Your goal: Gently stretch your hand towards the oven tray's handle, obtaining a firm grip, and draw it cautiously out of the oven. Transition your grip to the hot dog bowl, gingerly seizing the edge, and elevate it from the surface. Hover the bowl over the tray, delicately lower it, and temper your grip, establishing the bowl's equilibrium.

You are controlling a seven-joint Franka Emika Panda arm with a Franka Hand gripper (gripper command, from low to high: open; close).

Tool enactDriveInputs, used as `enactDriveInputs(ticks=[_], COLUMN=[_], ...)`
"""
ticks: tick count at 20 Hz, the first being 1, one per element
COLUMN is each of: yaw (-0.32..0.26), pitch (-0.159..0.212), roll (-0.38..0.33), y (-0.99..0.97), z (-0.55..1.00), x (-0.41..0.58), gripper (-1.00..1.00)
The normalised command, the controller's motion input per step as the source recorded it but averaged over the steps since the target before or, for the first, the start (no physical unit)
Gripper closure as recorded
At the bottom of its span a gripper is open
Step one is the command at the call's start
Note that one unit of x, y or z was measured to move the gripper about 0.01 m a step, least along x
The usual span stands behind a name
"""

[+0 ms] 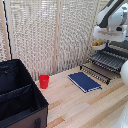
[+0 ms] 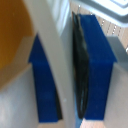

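Observation:
My gripper (image 1: 102, 40) is shut on the rim of the hot dog bowl (image 1: 98, 45), a small white bowl with yellow-orange pieces inside. The bowl hangs in the air over the back part of the oven tray (image 1: 107, 61), a dark wire rack pulled out at the exterior view's right. The tray's handle (image 1: 94, 74) is the thin bar along its front edge. The oven (image 1: 120, 49) is mostly hidden behind my arm. In the wrist view, blue fingertips (image 2: 95, 65) pinch the white bowl rim (image 2: 47, 35), with orange food (image 2: 12, 30) beside it.
A dark blue book (image 1: 84, 81) lies on the wooden table just in front of the rack. A small red cup (image 1: 44, 81) stands further to the exterior view's left. A large black fabric bin (image 1: 17, 97) fills the near left corner. A slatted screen stands behind.

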Motion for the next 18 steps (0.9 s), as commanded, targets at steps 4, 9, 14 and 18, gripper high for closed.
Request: enactDriveInputs(ticks=[4,9,14,18], yaw=[-0.081,-0.091,-0.065,-0.006], pitch=[0.033,0.025,0.029,0.0], roll=[0.047,0.004,0.0,0.001], y=[-0.57,-0.3,-0.23,-0.09], z=[-0.12,-0.13,-0.36,-0.17], x=[0.257,0.175,0.26,0.11], gripper=[1.0,1.0,1.0,-1.0])
